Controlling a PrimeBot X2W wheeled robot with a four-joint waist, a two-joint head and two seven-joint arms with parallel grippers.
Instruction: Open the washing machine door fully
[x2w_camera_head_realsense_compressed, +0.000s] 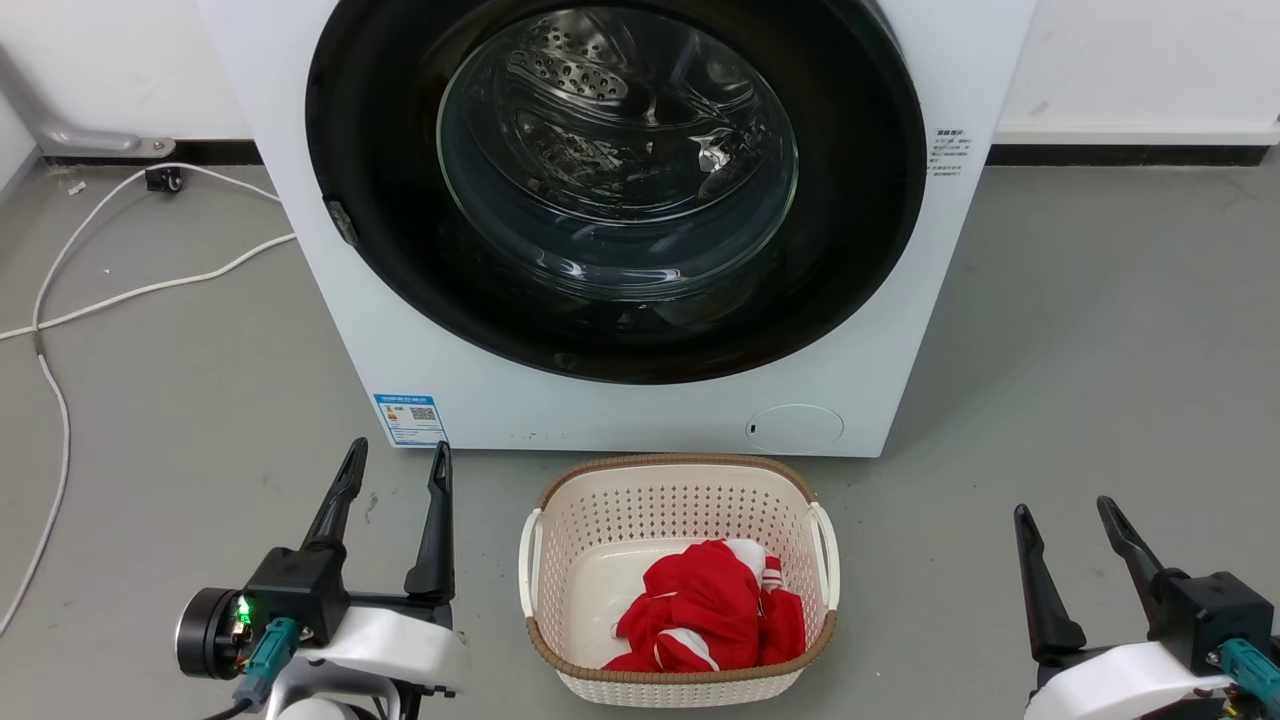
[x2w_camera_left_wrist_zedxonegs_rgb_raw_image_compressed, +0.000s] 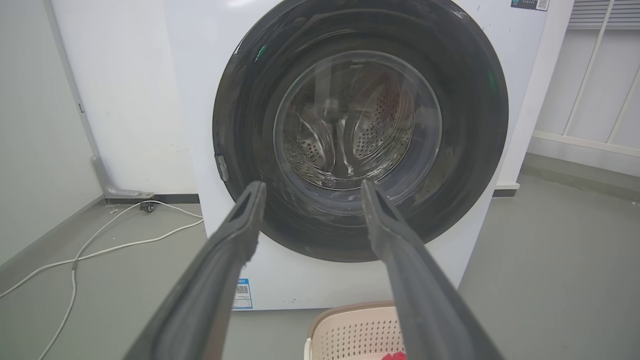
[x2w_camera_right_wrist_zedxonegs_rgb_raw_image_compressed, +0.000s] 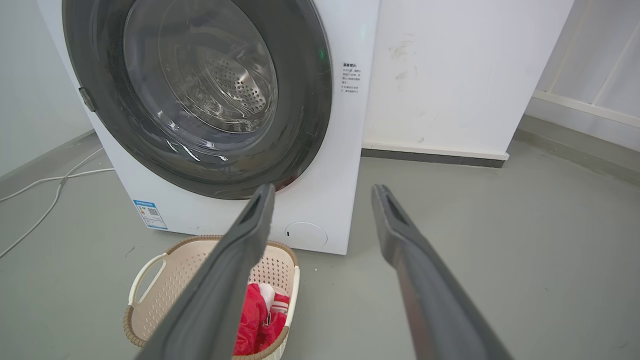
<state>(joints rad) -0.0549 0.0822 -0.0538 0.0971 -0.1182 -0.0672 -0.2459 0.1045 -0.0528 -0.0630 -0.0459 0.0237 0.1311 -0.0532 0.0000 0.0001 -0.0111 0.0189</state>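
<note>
I log the washing machine door (x2w_camera_head_realsense_compressed: 615, 180) shut against the washing machine (x2w_camera_head_realsense_compressed: 620, 410), whole opening left; left gripper (x2w_camera_head_realsense_compressed: 398, 450), right gripper (x2w_camera_head_realsense_compressed: 1062, 508): fingers spread, empty.

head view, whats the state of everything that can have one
washing machine door: shut against the washing machine
round flap: shut
laundry basket: upright on the floor, partly filled
red garment: crumpled inside the basket
left gripper: open, empty
right gripper: open, empty
white cable: loose on the floor
</note>
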